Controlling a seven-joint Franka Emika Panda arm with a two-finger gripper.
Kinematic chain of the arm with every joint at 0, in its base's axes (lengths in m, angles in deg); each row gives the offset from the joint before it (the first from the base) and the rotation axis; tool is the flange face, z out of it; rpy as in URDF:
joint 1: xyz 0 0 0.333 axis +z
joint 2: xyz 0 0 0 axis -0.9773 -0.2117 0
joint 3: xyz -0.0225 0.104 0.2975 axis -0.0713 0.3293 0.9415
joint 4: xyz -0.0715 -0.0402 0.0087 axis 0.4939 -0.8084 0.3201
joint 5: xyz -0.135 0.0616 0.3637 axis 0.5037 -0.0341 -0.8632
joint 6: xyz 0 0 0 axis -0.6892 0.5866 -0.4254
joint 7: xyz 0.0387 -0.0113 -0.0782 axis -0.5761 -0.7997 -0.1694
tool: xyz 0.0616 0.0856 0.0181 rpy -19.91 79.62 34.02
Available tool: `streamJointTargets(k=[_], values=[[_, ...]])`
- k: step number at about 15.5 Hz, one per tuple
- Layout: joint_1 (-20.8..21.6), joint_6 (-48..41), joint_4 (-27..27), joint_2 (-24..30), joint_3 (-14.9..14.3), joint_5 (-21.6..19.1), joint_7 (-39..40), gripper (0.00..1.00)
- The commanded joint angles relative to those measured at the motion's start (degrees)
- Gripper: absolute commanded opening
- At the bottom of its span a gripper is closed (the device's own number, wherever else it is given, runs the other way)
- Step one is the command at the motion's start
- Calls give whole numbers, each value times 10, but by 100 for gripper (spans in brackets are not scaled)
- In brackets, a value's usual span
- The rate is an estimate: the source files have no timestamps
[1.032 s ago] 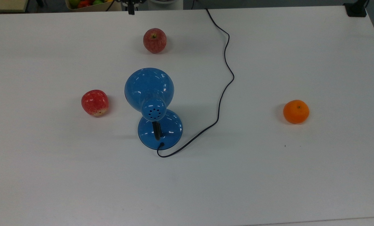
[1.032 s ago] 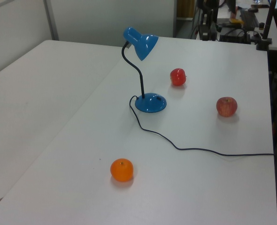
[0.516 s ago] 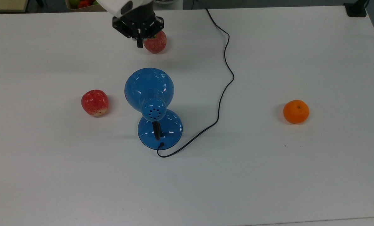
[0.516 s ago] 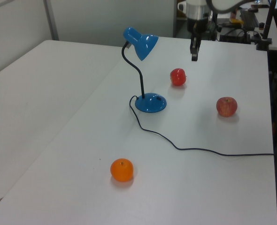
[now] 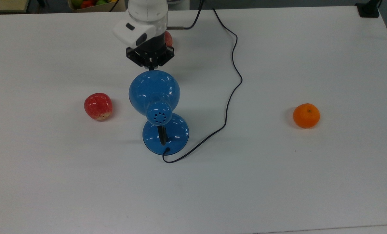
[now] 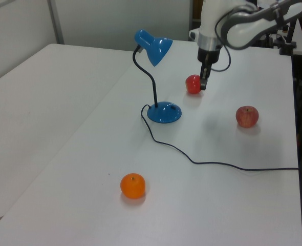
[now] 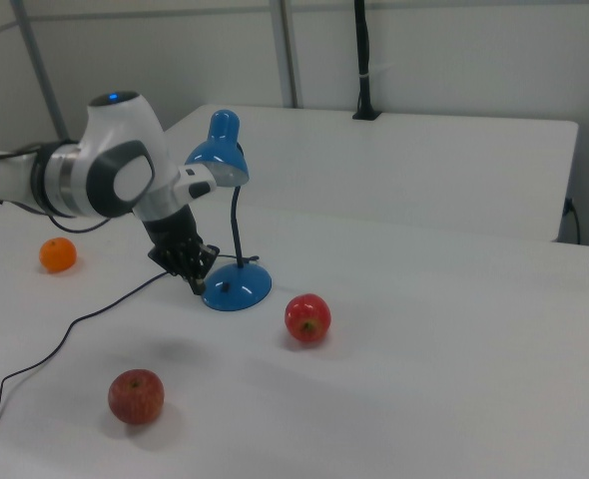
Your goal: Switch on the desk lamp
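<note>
desk lamp [image 5: 157, 110] is my landmark, standing mid-table with its dome shade tipped toward my side and its round base showing from under the shade on the other side. in the top view my gripper [image 5: 151, 67] hangs just beyond the shade's far rim, pointing down; my fingers look pressed together with nothing between them, which i judge suits poking a switch rather than grasping. the cord [image 5: 233, 74] leaves the back of the base and snakes off to the lamp's right toward the table's far edge. a red apple [image 5: 98, 106] sits to the lamp's left, an orange [image 5: 306, 115] well apart to its right.

in the left view the lamp [image 6: 156, 82] stands upright on its curved black neck, shade aimed my way. my gripper [image 6: 204, 83] is above the table beside the red apple [image 6: 193, 84], apart from the base. a second apple [image 6: 247, 116] lies farther off.

in the right view my gripper [image 7: 197, 283] is still well above the table, only appearing beside the base [image 7: 237, 286]. i judge the switch is on the base, so i am approaching it.
</note>
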Motion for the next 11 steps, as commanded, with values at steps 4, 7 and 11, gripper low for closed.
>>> streamJointTargets(k=[4,7,11], values=[[15,148,4,-76,4,3,-35,0],[17,206,0,-103,4,5,-36,0],[16,268,0,-115,4,5,-36,0]])
